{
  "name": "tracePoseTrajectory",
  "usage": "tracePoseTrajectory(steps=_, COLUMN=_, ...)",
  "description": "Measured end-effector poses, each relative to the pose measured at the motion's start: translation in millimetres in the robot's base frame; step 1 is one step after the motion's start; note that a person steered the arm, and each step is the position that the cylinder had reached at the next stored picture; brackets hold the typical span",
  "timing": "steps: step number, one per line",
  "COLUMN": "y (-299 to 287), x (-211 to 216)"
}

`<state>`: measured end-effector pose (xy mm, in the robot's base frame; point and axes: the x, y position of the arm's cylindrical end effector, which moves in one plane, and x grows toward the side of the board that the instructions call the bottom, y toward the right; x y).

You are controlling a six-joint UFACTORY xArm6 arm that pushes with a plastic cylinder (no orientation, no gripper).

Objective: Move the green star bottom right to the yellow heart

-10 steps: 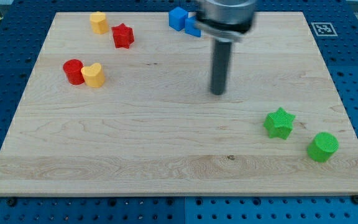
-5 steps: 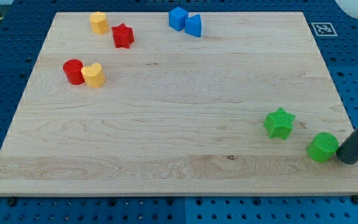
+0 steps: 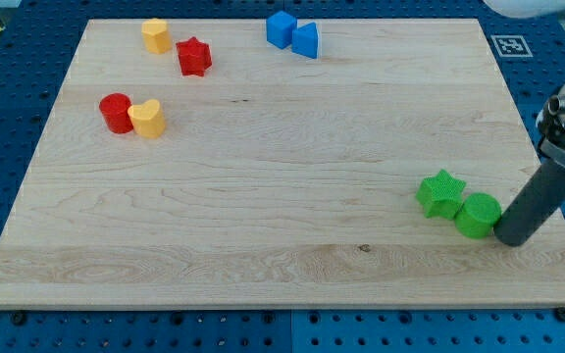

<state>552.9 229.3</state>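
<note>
Two green blocks touch at the board's (image 3: 263,196) lower right: the green star (image 3: 440,193) and, at its right, a green cylinder (image 3: 478,215). My tip (image 3: 510,238), a bare rod holding nothing, presses the cylinder's right side. The yellow heart (image 3: 148,119) sits well apart at upper left, beside a red cylinder (image 3: 117,113).

- Wooden surface (image 3: 263,176): pale board, grain running across, on blue perforated base (image 3: 8,59).
- Red cylinder (image 3: 117,112): view's left, upper half, touching another block on its right.
- Red star (image 3: 193,56): near view's top, left of centre.
- Yellow block (image 3: 156,35): just up-left of red star, small gap btwn; shape unclear.
- Blue cube (image 3: 281,28): view's top centre, touching blue wedge-like block (image 3: 305,40) on its right.
- Green cylinder (image 3: 478,215): lower right, upright.
- Black/white marker tag (image 3: 510,45): top-right corner, on the base.
</note>
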Motion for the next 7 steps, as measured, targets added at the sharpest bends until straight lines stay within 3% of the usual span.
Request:
tracePoseTrajectory(steps=2, y=-10, x=-34)
tracePoseTrajectory(steps=7, y=-72, x=-36)
